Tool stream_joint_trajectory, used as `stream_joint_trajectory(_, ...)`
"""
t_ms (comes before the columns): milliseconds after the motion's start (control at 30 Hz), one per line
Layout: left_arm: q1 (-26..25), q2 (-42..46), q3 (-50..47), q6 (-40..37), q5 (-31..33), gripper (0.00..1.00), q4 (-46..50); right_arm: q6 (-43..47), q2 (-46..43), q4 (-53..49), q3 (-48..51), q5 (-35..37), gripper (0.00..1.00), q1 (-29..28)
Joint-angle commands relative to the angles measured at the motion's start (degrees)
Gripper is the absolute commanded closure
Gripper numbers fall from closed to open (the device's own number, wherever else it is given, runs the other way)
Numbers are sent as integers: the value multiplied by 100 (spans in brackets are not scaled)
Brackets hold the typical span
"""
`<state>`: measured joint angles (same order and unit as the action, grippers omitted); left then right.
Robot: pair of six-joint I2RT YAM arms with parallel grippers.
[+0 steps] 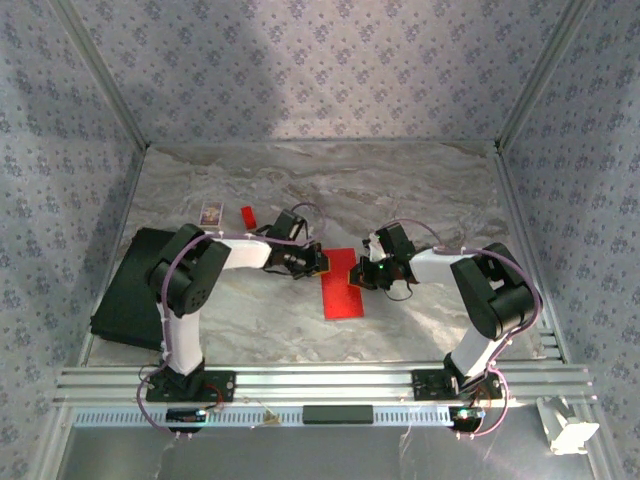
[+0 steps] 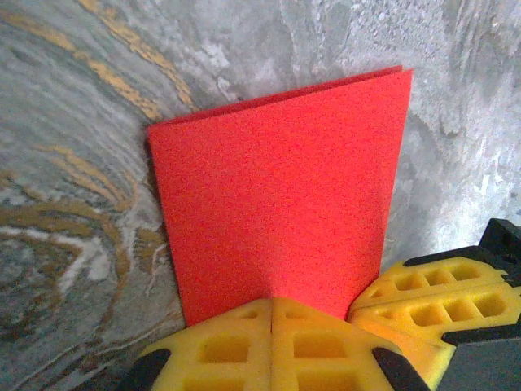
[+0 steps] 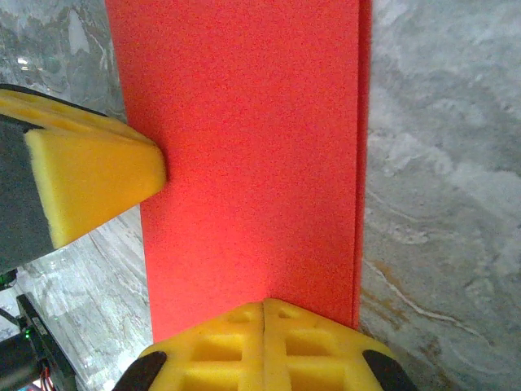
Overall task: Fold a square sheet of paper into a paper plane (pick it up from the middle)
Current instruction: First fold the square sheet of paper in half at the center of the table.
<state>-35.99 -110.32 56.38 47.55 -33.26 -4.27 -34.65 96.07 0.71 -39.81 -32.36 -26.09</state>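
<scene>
Closed yellow pads point(image 2: 232, 346) press the folded square sheet of paper point(image 1: 342, 288).
Left gripper point(image 2: 271, 314) and right gripper point(image 3: 264, 316), jaws together, flank its far half across the long axis.

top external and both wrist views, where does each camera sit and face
Top external: above and behind the bases, looking down on the table; left arm and right arm reach the red paper.
Left wrist: on the left arm, looking along its shut jaws at the paper.
Right wrist: likewise on the right arm, along its own shut jaws.
Shared: both wrist views hold the paper and the other arm's yellow jaws.
</scene>
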Motion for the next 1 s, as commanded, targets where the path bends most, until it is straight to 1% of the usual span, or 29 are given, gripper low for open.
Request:
stream_joint_trajectory(0, 71, 105, -98, 133, -93, 94, -91, 83, 313, -1024, 229, 872, 100, -30)
stream_joint_trajectory(67, 76, 157, 117, 86, -218, 94, 11, 80, 309, -1029, 222, 880, 100, -28)
stream_joint_trajectory(233, 135, 144, 533, -184, -56, 92, 463, 98, 333, -1090, 202, 876, 100, -35)
stream_joint_trajectory(467, 212, -250, 797, -198, -87, 93, 442, 121, 307, -1141, 202, 907, 100, -20)
stream_joint_trajectory(533, 215, -338, 822, -236, 15, 94, 510, 107, 294, -1054, 235, 812, 100, -12)
stream_joint_trajectory(600, 215, -389, 746, -299, 202, 94, 546, 23, 221, -772, 303, 567, 100, -14)
stream_joint_trajectory(633, 208, -421, 699, -315, 241, 95, 534, -7, 173, -664, 316, 463, 98, -13)
stream_joint_trajectory(700, 219, -489, 621, -326, 299, 96, 494, -92, -40, -547, 306, 353, 91, -11)
stream_joint_trajectory(733, 211, -497, 576, -318, 348, 96, 489, -90, -200, -533, 307, 320, 89, -11)
stream_joint_trajectory(767, 211, -499, 513, -293, 385, 97, 444, -275, -484, -545, 343, 373, 85, -26)
stream_joint_trajectory(833, 207, -464, 416, -282, 415, 97, 419, -455, -1253, -553, 521, 629, 73, -78)
stream_joint_trajectory(900, 212, -455, 367, -291, 403, 97, 411, -603, -1971, -807, 674, 956, 60, -77)
stream_joint_trajectory(967, 214, -464, 338, -292, 375, 97, 394, -719, -2403, -1116, 779, 1149, 51, -54)
